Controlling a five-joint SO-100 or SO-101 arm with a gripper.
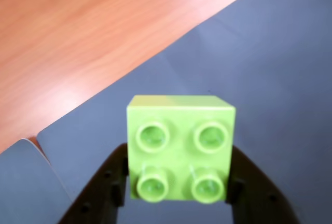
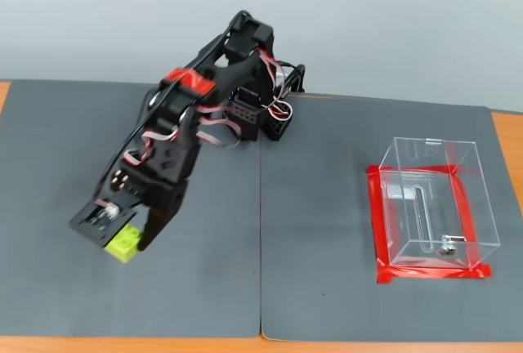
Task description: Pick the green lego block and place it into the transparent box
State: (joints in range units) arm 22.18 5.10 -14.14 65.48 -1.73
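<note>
Low-reaching claw [image 2: 124, 243] around green lego block [image 1: 179, 149]

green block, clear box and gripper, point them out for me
green block [image 1: 179, 149]: wrist view, studded top face
clear box [image 2: 433, 175]: fixed view, front wall
gripper [image 2: 122, 243]: fixed view, between fingertips, at the block

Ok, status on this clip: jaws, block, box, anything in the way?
Gripper shut on the small lime-green studded plastic brick. Clear plastic box with red tape edging empty, far right in the fixed view. Grey mat between them bare.
</note>
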